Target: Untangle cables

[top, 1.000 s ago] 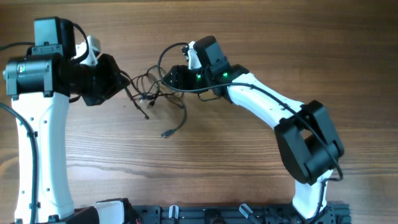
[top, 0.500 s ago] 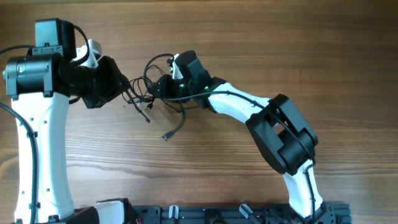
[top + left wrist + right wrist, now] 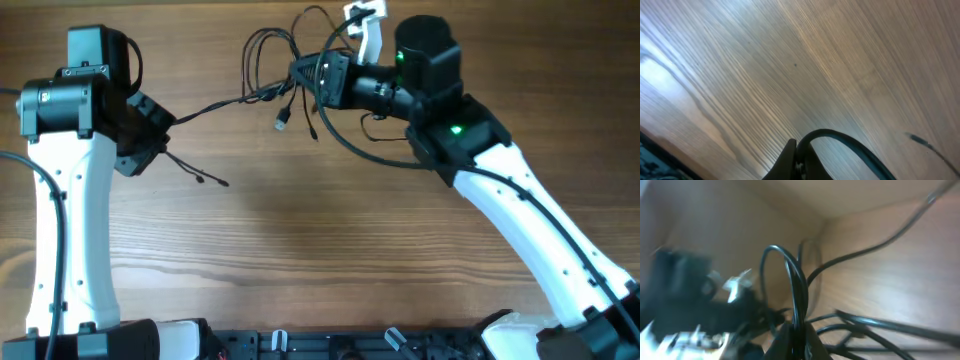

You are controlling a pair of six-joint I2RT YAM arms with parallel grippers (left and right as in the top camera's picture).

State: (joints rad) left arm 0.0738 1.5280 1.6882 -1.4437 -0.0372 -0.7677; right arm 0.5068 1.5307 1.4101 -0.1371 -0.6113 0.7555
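Observation:
The cables (image 3: 262,55) are thin black cords, bunched at the back middle of the wooden table. My right gripper (image 3: 298,78) is shut on that bunch, and in the right wrist view the cords (image 3: 795,280) run up between its closed fingers (image 3: 810,342). One cord (image 3: 220,103) stretches from the bunch leftwards to my left gripper (image 3: 158,128), which is shut on it. In the left wrist view that cord (image 3: 855,147) arcs out of the closed gripper (image 3: 800,157). A silvery plug (image 3: 283,120) dangles below the bunch. A loose cord end (image 3: 222,182) trails right of the left gripper.
A thicker black arm cable (image 3: 350,150) loops under the right wrist. The left arm's white column (image 3: 60,230) stands along the left side. A black rail (image 3: 380,345) runs along the table's front edge.
My right gripper has shut on the bunch and pulled it back and to the right. The left gripper has drawn slightly left, so one cord now stretches between them.

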